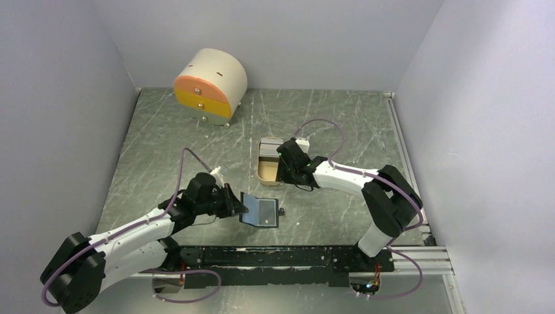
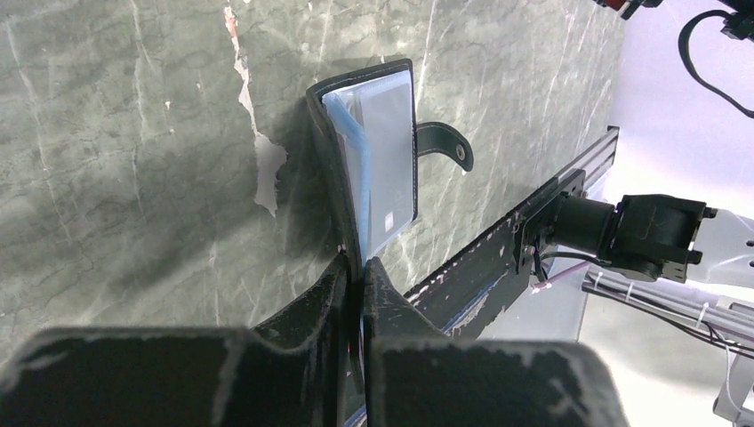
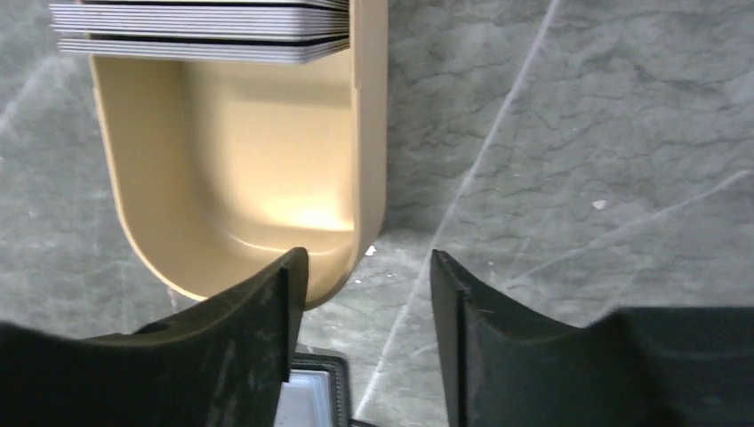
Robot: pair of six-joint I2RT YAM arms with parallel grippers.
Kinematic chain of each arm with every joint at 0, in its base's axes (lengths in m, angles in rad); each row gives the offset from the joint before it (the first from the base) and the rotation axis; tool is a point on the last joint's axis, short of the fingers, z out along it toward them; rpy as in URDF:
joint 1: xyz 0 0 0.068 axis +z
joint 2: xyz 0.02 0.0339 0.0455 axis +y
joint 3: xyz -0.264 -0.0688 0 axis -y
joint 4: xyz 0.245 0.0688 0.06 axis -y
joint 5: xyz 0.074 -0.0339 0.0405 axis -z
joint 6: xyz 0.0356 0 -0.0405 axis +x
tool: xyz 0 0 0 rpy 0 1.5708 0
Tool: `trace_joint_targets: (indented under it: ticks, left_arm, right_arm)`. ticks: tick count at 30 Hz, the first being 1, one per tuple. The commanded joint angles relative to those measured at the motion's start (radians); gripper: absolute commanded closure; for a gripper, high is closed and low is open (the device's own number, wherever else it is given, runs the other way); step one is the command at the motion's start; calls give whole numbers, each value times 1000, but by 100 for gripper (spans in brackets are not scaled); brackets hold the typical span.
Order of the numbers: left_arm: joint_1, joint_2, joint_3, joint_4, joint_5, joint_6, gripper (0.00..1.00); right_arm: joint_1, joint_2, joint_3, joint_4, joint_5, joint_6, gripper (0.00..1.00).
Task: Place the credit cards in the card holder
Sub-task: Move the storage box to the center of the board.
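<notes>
The card holder [image 1: 262, 210] stands open on the table, black outside with a blue inner face [image 2: 384, 151] and a snap tab [image 2: 447, 144]. My left gripper [image 1: 237, 204] is shut on its left flap, and the fingertips [image 2: 348, 271] pinch the black edge. A stack of light and dark credit cards [image 3: 200, 31] lies at the far end of the tan tray [image 3: 369, 133]. My right gripper [image 3: 369, 267] hangs open over the tray's near right rim, holding nothing. From above, that right gripper [image 1: 283, 169] is beside the tray [image 1: 263, 175].
A round cream drawer box [image 1: 211, 85] with orange and yellow fronts stands at the back left. A black rail [image 1: 288, 256] runs along the near edge between the arm bases. Grey walls close in the table on three sides.
</notes>
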Motion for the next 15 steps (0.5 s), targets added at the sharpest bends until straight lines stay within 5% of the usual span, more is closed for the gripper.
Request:
trace_joint_targets:
  ticks: [1,8,9,10,15]
  left_arm:
    - [-8,-19,-21,37,0,-10,91]
    - [-8,-18,-36,53,0,-18,91]
    - [-8,-13,-36,57,0,-18,91]
    - [-7,-7,-34,61,3,-18,91]
    - [-7,6,-33,75,15,-24,91]
  right_arm:
    - [7,-41,20,-116,48,-34,39]
    - [7,-177,7,-89,95,-185,18]
    - [6,-190,5,-68,99,-216,3]
    - [6,-195,11,-56,108,-247,0]
    - [2,-105,124,-29,75,-590,2]
